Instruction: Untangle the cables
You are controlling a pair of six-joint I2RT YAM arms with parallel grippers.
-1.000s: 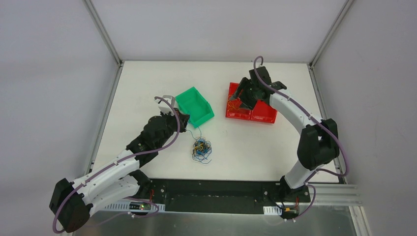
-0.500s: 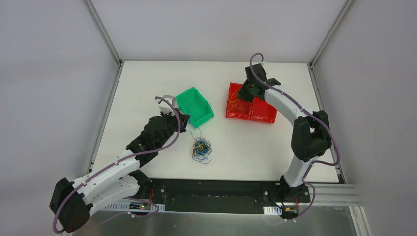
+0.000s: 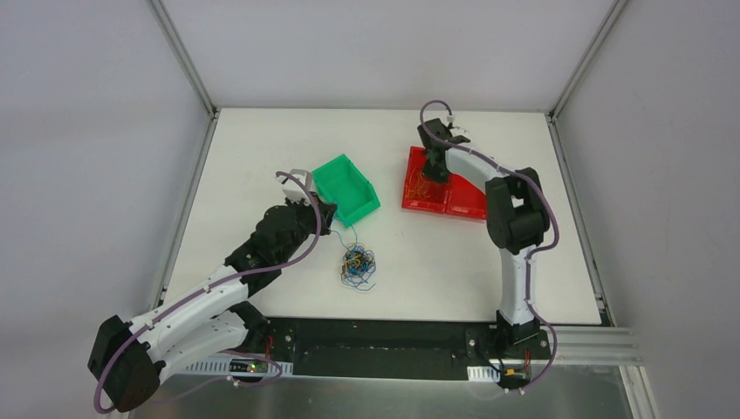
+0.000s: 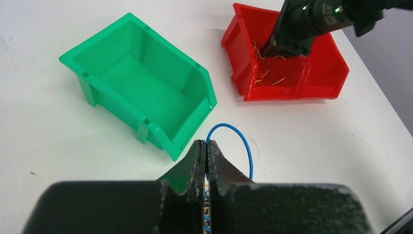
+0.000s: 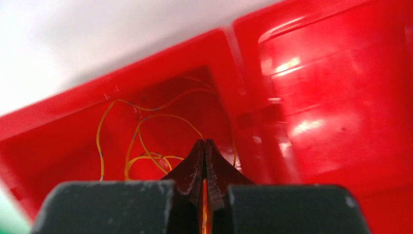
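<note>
A small ball of tangled cables (image 3: 356, 264) in blue, black and orange-yellow lies on the white table in front of the green bin (image 3: 330, 168). My left gripper (image 4: 205, 144) hovers just above and left of the ball, shut on a thin blue cable (image 4: 243, 141) that loops out from its tips and runs down toward the tangle. My right gripper (image 5: 205, 142) is shut and points down into the left compartment of the red bin (image 5: 341, 97). Loose orange-yellow cables (image 5: 99, 146) lie on that compartment's floor. I see nothing pinched at its tips.
The green bin (image 4: 97, 44) holds nothing and stands close to the left gripper's fingers. The red bin (image 3: 467, 209) sits at the back right. Metal frame posts and grey walls border the table on three sides.
The right arm came down into the red bin's left compartment, and its gripper went from open to shut. The left arm, blue cable and tangle have not moved.
</note>
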